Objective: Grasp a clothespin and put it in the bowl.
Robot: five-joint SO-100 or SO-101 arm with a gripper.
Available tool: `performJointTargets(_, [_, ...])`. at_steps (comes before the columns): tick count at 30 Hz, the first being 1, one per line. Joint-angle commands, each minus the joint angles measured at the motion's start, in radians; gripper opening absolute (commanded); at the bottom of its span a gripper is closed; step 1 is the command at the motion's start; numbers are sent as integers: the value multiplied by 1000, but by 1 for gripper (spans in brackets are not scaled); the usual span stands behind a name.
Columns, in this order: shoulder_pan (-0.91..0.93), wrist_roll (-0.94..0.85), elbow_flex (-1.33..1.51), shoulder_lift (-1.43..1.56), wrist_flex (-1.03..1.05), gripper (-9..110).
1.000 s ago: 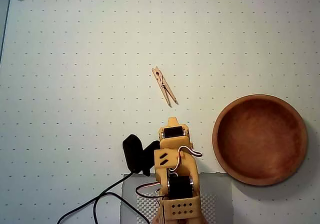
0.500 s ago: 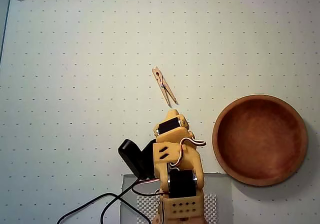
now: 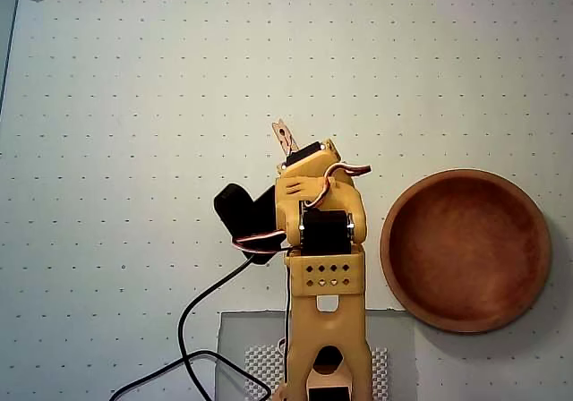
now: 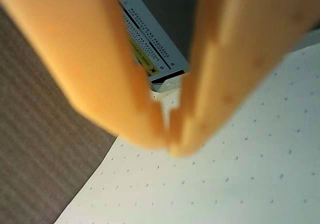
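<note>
- Wooden clothespin [image 3: 283,136] in the overhead view lies on the dotted worktop [image 3: 134,106], mostly hidden under the arm [image 3: 318,213], apart from the bowl [image 3: 466,250]; light, stiff, best pinched across its slim sides.
- Wrist view: jaws [image 4: 168,134] nearly closed, holding nothing.

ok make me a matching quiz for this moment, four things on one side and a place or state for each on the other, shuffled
Things:
1. slim tan wooden clothespin
2. round reddish-brown wooden bowl
3. orange two-finger gripper
4. white dotted mat

States:
A. empty, at the right of the overhead view
B. fingertips together, nothing between them
C. partly hidden under the arm
D. covers most of the tabletop

Pairs: 1-C, 2-A, 3-B, 4-D
</note>
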Motion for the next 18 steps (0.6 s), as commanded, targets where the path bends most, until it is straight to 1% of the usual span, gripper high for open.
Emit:
performJointTargets(1, [58,-17,-279,-167,20,-2])
performJointTargets(3, [80,-34,-371,-253,58,-2])
performJointTargets(5, [84,-115,-460,-342,107,-2])
performJointTargets(7, [91,-241,-522,-417,153,-2])
performJointTargets(8, [97,-344,-563,-469,179,-2])
performJointTargets(11, [98,-531,-624,-552,213,-2])
performJointTargets(14, [94,-675,-658,-592,218,-2])
performJointTargets(18, [83,-822,-680,-609,206,-2])
